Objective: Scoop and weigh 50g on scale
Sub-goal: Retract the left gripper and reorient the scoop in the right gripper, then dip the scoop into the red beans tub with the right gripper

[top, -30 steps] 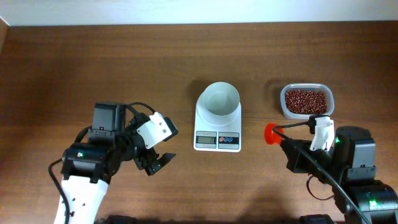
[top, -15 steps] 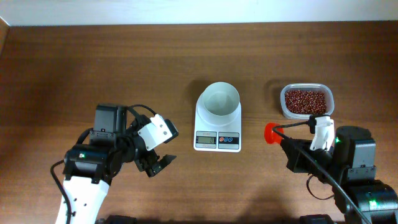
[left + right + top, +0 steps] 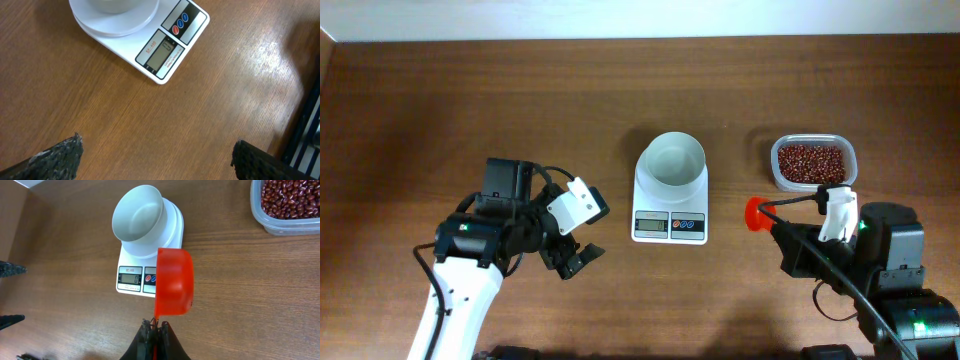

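Wooden table (image 3: 520, 100) bears the scale (image 3: 670, 192) and bean tub (image 3: 812, 163).

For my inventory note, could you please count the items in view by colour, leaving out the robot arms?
White: 2, the scale and the bowl on it
Red: 1, the scoop
Clear: 1, the tub
Total: 4

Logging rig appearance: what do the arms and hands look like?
Both arms are black with black cables and a small green mark. The left arm has a white lower link and a white block by the left hand; the right arm has a white part near the right hand. The left fingers are dark and rough-textured.
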Robot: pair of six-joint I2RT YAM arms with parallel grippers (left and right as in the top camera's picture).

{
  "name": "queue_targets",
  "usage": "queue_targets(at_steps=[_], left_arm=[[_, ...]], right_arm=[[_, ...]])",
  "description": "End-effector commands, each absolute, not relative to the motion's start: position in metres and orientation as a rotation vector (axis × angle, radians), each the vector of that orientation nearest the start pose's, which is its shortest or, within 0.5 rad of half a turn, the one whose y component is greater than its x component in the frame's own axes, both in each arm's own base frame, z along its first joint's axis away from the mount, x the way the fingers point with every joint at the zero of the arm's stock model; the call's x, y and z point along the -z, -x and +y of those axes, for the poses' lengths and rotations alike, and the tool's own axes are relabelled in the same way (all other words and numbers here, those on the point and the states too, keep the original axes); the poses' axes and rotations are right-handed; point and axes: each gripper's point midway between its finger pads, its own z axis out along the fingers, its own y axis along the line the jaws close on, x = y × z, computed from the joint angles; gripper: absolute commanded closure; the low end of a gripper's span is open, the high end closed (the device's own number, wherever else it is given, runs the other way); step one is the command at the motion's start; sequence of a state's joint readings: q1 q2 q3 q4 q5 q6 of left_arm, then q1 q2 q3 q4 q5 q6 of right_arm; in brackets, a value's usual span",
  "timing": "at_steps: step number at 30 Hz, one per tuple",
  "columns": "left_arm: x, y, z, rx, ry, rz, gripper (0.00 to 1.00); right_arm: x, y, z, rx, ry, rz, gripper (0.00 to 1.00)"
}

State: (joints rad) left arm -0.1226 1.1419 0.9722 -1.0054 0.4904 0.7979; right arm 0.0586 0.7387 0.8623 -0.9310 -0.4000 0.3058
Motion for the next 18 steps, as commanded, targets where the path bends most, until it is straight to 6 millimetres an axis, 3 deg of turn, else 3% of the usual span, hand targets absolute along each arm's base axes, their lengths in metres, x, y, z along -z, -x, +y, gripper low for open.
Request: queue_targets(at_steps=[1,10,14,18], left_arm=[[-0.161,-0.234,-0.112,0.461,-1.277,2.243,0.01],[-0.161,-0.234,-0.113,0.467,-1.277,2.239,0.01],[-0.161,-0.234,-0.113,0.467,-1.277,2.239,0.01],[-0.161,-0.234,-0.113,0.467,-1.277,2.239,0.01]], right_arm=[[-0.224,-0.221,0.076,-0.623,-0.089,2.353,0.96],[-0.229,-0.226,0.075,-0.609,-0.085,2.324,0.96],[-0.224,-0.234,0.046,-0.402,-0.177,2.318,0.96],[-0.25,-0.241,0.023,-0.214,-0.151,2.248,0.96]])
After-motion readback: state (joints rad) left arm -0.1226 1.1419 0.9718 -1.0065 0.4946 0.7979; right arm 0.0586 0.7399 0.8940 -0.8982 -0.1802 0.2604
